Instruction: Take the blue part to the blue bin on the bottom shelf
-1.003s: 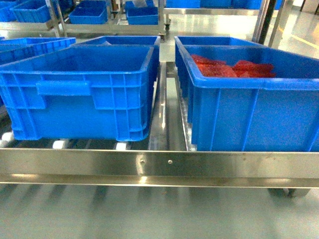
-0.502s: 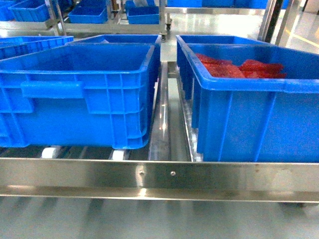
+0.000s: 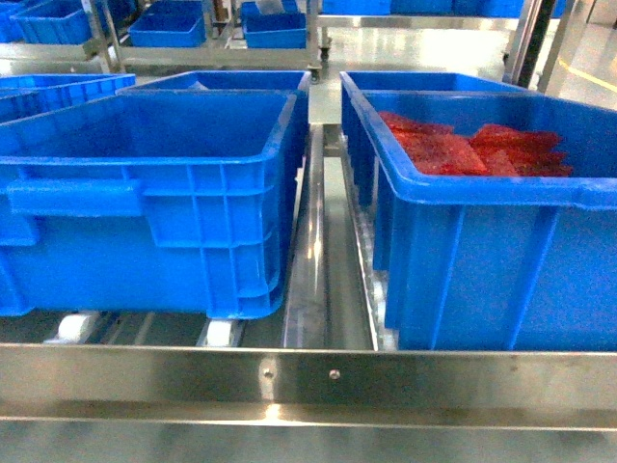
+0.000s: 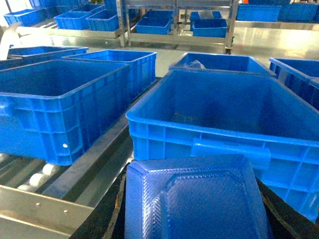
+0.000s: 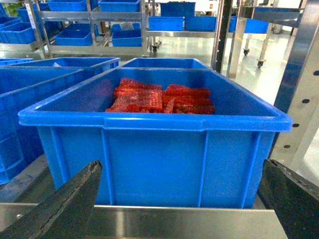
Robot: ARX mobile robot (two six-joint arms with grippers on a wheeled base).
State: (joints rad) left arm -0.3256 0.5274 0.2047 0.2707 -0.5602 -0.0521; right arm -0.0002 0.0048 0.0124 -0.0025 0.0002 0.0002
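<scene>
Right end effector (image 5: 182, 209), two dark, matte, tapered fingers (image 5: 65, 204), rough worn edges

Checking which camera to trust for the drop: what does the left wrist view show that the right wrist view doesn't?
Only the left wrist view shows the blue part at its bottom edge, before an empty blue bin.

Only the right wrist view shows the red parts in their bin and two dark fingers spread wide.

Both show the bottom shelf rail.

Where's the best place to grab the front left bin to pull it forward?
Probably the handle bar on the bin's front wall, approached from the front over the shelf rail: it juts outward, and other bins crowd the sides.
</scene>
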